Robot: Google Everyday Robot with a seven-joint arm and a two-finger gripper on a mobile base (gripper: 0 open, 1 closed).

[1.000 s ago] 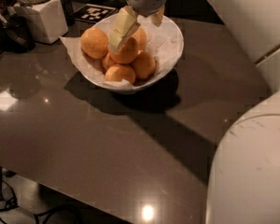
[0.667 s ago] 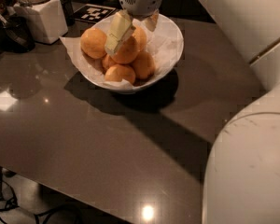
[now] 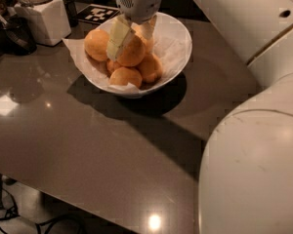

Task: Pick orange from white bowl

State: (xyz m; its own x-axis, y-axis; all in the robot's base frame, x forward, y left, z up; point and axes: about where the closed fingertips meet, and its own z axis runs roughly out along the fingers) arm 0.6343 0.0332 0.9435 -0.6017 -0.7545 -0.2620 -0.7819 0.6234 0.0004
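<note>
The white bowl [image 3: 178, 50] lined with crumpled white paper stands at the back of the dark table and holds several oranges. My gripper [image 3: 133, 39] reaches down into the bowl from above. Its two pale fingers [image 3: 118, 37] sit on either side of the top orange [image 3: 133, 51], which rests on the pile. Another orange [image 3: 96, 44] lies at the bowl's left, and two more [image 3: 126, 76] lie at the front.
A white square jar-like container [image 3: 43, 14] stands at the back left beside a dark cup [image 3: 17, 33]. A black-and-white marker tag [image 3: 98, 13] lies behind the bowl. My white arm [image 3: 254, 130] fills the right side. The table's front edge runs along the lower left.
The gripper has stayed over the bowl around the top orange; the arm has shifted slightly, and the oranges have not visibly moved.
</note>
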